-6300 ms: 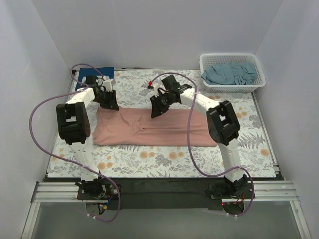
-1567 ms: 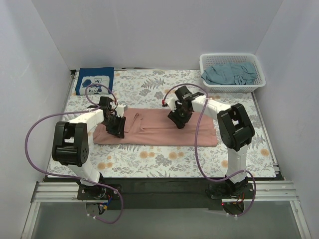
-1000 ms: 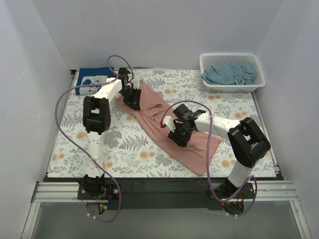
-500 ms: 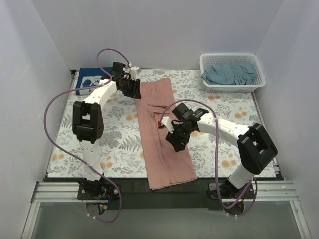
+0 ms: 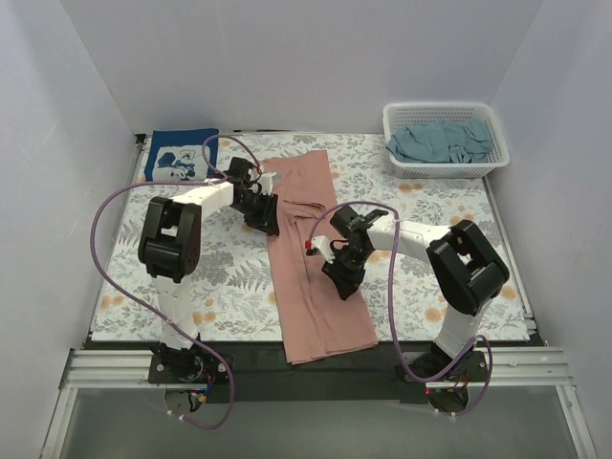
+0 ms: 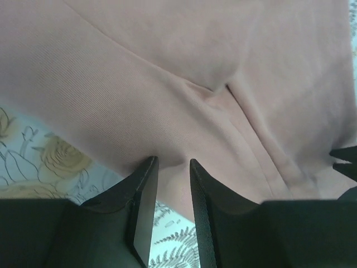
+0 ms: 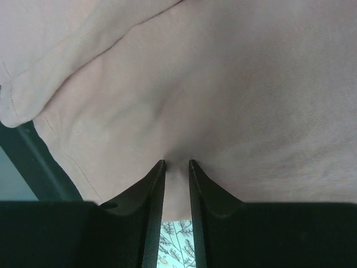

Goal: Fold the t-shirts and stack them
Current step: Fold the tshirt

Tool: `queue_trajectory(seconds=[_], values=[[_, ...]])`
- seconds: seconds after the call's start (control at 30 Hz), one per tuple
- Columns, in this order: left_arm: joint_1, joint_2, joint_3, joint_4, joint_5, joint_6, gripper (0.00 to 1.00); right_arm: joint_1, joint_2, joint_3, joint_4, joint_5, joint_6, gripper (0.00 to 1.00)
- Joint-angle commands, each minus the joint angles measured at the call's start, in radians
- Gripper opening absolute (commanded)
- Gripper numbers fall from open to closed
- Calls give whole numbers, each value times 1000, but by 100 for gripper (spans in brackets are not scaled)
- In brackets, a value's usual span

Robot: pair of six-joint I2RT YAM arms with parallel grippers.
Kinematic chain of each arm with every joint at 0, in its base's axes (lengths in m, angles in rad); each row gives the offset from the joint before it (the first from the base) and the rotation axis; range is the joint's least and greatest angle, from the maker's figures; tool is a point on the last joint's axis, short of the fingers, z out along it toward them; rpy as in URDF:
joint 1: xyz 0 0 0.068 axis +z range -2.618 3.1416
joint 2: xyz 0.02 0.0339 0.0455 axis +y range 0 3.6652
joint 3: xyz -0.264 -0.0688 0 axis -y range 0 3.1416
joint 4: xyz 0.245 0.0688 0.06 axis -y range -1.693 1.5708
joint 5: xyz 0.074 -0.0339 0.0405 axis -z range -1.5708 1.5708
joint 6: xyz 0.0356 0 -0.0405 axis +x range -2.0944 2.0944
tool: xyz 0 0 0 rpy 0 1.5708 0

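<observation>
White walls closed in a worktop spread with a floral cloth. From above, the dusty-pink t-shirt lay folded into a long strip, running from the far middle of the cloth to the near edge, where its end hung slightly over. The navy t-shirt lay flat in the far-left corner, white print up. The grey-teal t-shirt sat crumpled in a white lattice basket at the far right, well apart from the others. The left gripper was down on the strip's left edge in its far half; the right gripper was down on the right edge, nearer the arms.

The left wrist view showed pink cloth filling most of the frame, creased, with floral cloth beneath its edge. The dark fingers stood close together, still parted over that edge at their tips.

At the right wrist the fingers were drawn nearly together — the tips still parted on the pink cloth, none caught yet, a folded layer lying up to the left.
</observation>
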Motion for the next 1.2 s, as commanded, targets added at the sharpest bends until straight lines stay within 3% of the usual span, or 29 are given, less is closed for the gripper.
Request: queue_trajectory(seconds=[0.0,0.2,0.4,0.6,0.77,1.17], values=[[8,68,63,11,-34,-19,28,5,30,-9,-13,-137,12,30],[13,209,268,-76,-70,15,27,11,91,31,-33,-262,40,30],[36,116,258,-55,30,70,29,-55,-4,147,-73,-286,30,35],[36,-51,181,-34,64,47,30,-170,14,328,-68,-181,38,36],[36,-106,143,-6,38,9,30,-210,140,526,-9,-17,79,35],[34,143,380,15,-10,-114,31,-218,406,749,163,132,151,29]])
